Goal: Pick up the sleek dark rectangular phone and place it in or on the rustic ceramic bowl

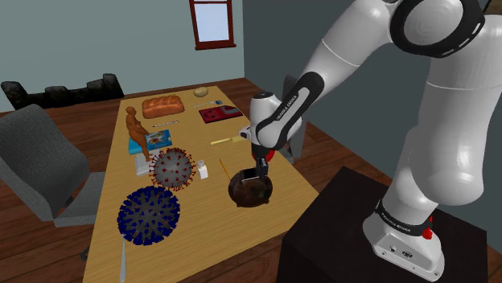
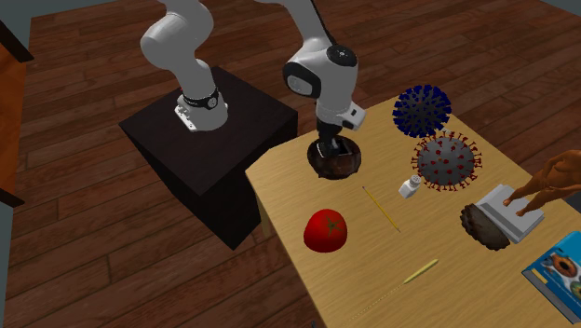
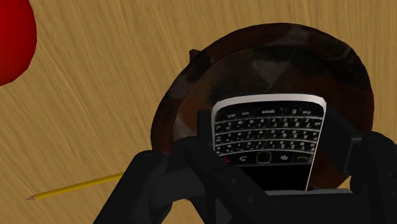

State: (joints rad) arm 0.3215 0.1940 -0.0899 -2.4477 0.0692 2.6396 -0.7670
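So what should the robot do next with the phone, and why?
Probably open the fingers and let go. They clasp the phone by its sides, and it hangs right over the hollow of the dark brown bowl, close above it in the shoulder view. So it should drop inside the bowl rather than onto the table.
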